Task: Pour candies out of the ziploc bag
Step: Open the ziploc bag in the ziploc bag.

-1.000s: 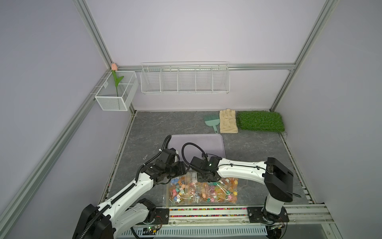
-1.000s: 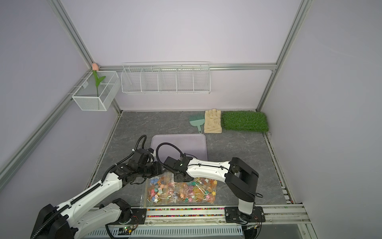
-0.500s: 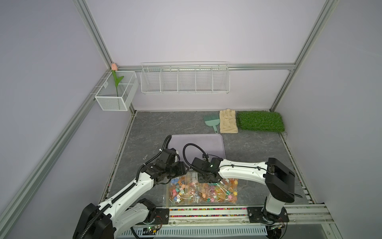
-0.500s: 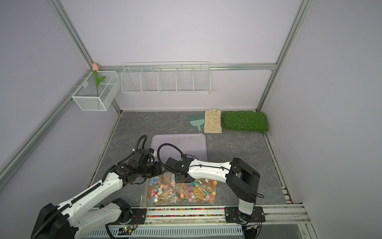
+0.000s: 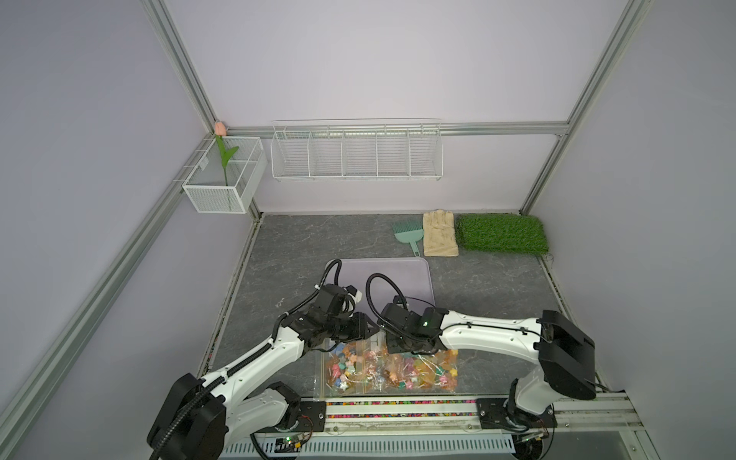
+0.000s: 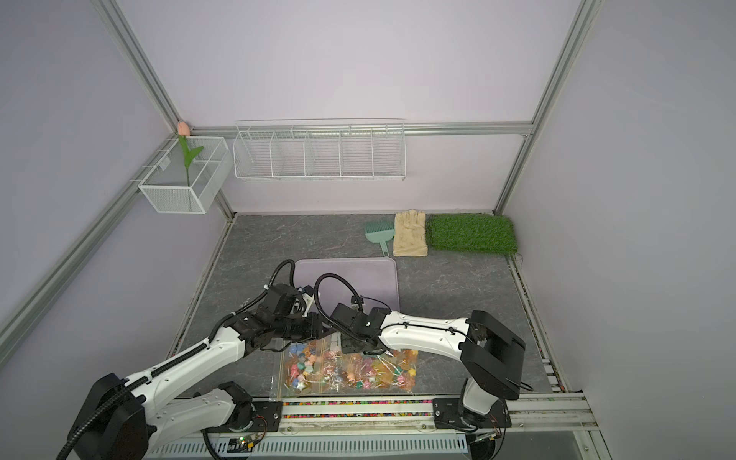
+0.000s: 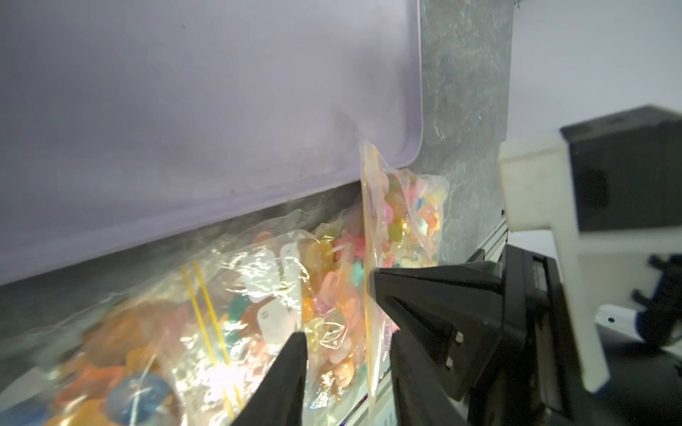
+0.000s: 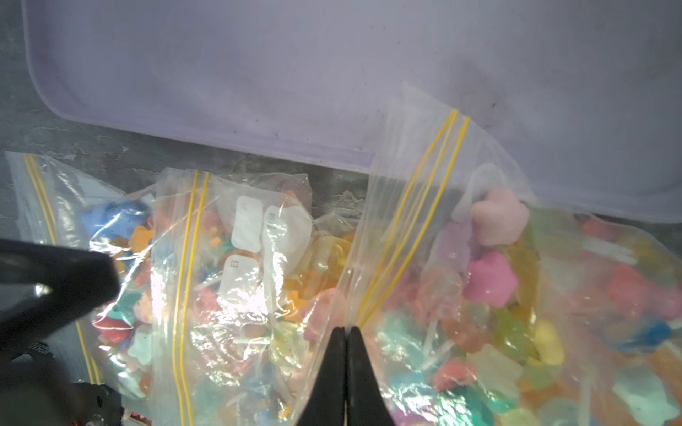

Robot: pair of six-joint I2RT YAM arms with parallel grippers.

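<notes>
The candies (image 8: 494,276) were all still inside the ziploc bag (image 8: 424,206), a heap of pink, yellow, teal and orange shapes lying just past the tips of the right gripper (image 8: 346,332) and off to one side of them. The bag's mouth edge, marked by yellow zip lines, ran straight out from those tips. Its far corner was raised and overlapped the near rim of the lavender tray (image 8: 258,73).

Within the last second the right fingers had come fully together, and they now pinched the clear film right at the zip strip. The left gripper (image 7: 347,335) had narrowed but was not closed. Its fingers stood partly apart, still short of the same raised edge, with no film in the gap and nothing clamped yet.

So one lip appeared secured and the second grip looked about to follow, probably to pull the mouth apart. Pouring had not begun, and no candy lay on the tray. Two other bags (image 8: 192,258) rested on the table (image 5: 478,286) between the two sets of fingers, untouched.
</notes>
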